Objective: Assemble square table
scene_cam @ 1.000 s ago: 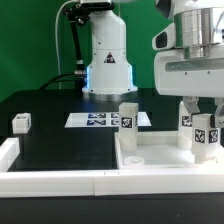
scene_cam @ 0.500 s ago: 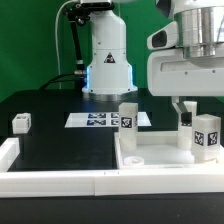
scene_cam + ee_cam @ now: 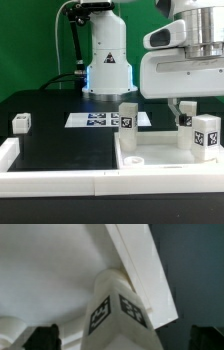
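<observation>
The white square tabletop [image 3: 150, 158] lies on the exterior view's right, with its raised rim [image 3: 140, 263] running past in the wrist view. One tagged white leg [image 3: 205, 133] stands upright near its right corner, and a second leg [image 3: 128, 117] stands at its back left corner. A small white tagged block [image 3: 21, 123] lies alone on the black table at the left. My gripper [image 3: 200, 104] hangs open just above the right leg. In the wrist view this leg [image 3: 115, 308] rises between my two dark fingertips [image 3: 45, 338], which stand apart from it on both sides.
The marker board [image 3: 98, 119] lies flat behind the tabletop, in front of the robot base [image 3: 105, 62]. Long white border rails [image 3: 55, 181] run along the front and left edges of the black table.
My gripper has let go of the right leg. The leg stays upright on the tabletop.
</observation>
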Motion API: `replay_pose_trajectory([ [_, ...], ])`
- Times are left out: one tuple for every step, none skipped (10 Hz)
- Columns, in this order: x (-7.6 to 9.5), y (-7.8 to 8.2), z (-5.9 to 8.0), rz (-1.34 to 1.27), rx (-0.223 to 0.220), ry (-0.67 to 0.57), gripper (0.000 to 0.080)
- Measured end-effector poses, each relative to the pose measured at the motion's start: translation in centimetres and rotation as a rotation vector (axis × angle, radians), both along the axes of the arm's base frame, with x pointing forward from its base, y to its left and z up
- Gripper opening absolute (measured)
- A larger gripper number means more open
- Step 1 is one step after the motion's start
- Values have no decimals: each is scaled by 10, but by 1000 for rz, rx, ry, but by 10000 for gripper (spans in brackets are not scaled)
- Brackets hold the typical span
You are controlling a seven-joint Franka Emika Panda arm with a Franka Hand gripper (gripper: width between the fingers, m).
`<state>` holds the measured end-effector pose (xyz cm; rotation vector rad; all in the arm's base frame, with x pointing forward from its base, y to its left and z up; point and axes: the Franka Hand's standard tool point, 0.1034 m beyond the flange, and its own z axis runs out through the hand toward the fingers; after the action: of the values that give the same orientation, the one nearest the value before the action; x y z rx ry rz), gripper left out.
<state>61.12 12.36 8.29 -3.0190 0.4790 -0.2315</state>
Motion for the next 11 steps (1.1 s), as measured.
replay_pose_trajectory([
  [0,0,0,61,-12,-3,648],
  [0,-1,0,124,-27,-6,648],
  [0,-1,0,207,-44,-10,648],
  [0,-1,0,261,-56,-12,648],
  [0,-1,0,285,-60,-13,648],
  [0,-2,0,382,-83,-17,648],
  [0,-2,0,432,-93,-21,648],
  [0,-2,0,469,-101,-23,648],
  [1,-4,0,503,-110,-24,636],
  [1,-4,0,496,-109,-24,636],
  [1,-4,0,496,-109,-24,453],
])
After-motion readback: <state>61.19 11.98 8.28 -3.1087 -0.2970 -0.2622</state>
